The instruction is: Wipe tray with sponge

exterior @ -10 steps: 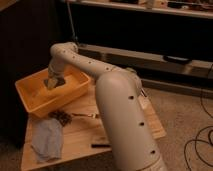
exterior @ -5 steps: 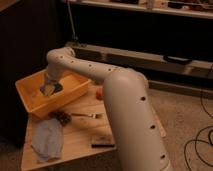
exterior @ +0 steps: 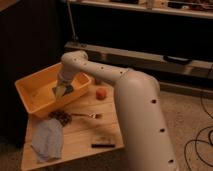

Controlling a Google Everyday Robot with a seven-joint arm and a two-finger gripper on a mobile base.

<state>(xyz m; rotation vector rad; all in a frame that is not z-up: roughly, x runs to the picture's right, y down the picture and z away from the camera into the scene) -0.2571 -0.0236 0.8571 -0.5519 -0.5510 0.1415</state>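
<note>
A yellow tray (exterior: 35, 86) sits at the back left of a small wooden table (exterior: 80, 136). My gripper (exterior: 62, 90) is down inside the tray near its right wall, at the end of the white arm (exterior: 100, 72) that reaches in from the right. A pale yellowish sponge (exterior: 60, 91) shows at the gripper, against the tray floor.
A blue-grey cloth (exterior: 47, 139) lies at the table's front left. A dark scrubber (exterior: 62, 117) and a fork (exterior: 86, 115) lie in front of the tray. An orange ball (exterior: 101, 93) sits to the tray's right. A dark flat object (exterior: 102, 142) lies near the front edge.
The gripper has shifted a little within the tray, toward its right side, and the arm's big near segment has swung right, uncovering more of the table.
</note>
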